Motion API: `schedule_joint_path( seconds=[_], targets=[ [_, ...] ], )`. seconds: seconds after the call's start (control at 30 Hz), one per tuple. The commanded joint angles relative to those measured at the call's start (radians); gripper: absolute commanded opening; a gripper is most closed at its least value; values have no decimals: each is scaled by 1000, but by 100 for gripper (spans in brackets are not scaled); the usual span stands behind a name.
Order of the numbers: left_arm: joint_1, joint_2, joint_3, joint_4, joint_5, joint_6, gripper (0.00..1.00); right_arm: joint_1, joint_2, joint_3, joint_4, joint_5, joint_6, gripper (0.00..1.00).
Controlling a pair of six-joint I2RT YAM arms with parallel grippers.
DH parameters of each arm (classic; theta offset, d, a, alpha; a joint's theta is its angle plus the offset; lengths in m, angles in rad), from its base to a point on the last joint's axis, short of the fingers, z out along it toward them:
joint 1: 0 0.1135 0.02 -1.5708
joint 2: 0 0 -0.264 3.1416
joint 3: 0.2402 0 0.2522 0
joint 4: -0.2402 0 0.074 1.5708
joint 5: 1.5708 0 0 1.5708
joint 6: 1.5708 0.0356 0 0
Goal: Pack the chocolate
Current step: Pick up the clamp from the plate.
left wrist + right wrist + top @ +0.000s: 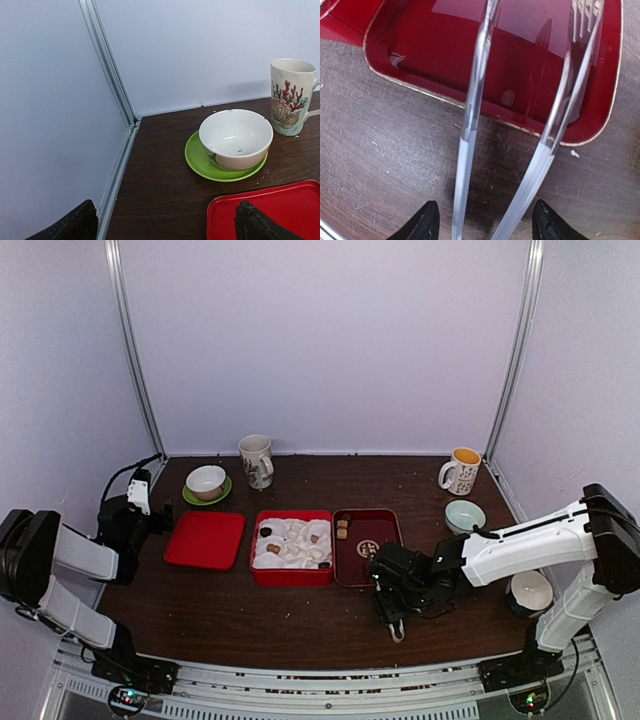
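Observation:
Pieces of chocolate lie in the white insert of the red box (292,578): a dark one (266,532), a brown one (273,549) and another dark one (322,564). Two tan pieces (342,529) sit in the dark red tray (388,525) beside it. My right gripper (388,575) (485,225) is shut on the metal tongs (470,115), whose spread arms reach over the tray's near edge (470,106). No chocolate sits between their tips. My left gripper (150,515) (162,227) stands open at the far left, by the flat red lid (205,539) (280,207).
A white bowl on a green saucer (206,482) (235,137) and a shell-patterned mug (256,460) (292,97) stand at the back left. At the right are a mug (461,470), a pale green bowl (465,515) and a white cup (529,591).

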Motion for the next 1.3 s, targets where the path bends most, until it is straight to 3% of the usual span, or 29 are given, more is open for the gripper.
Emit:
schedule_joint_path(
  seconds=[0.0, 0.23, 0.5, 0.83, 1.27],
  targets=[
    [9, 6, 15, 53, -5, -2, 98, 5, 14, -10, 31, 40, 24, 56],
    [10, 5, 15, 53, -5, -2, 98, 2, -49, -38, 36, 66, 16, 36],
    [10, 6, 15, 52, -5, -2, 98, -42, -102, -3, -8, 133, -67, 27],
    [9, 6, 15, 52, -5, -2, 98, -126, -138, 58, -47, 137, -204, 25],
    [9, 6, 14, 52, -5, -2, 98, -249, -91, 82, 36, 23, -310, 25]
  ],
)
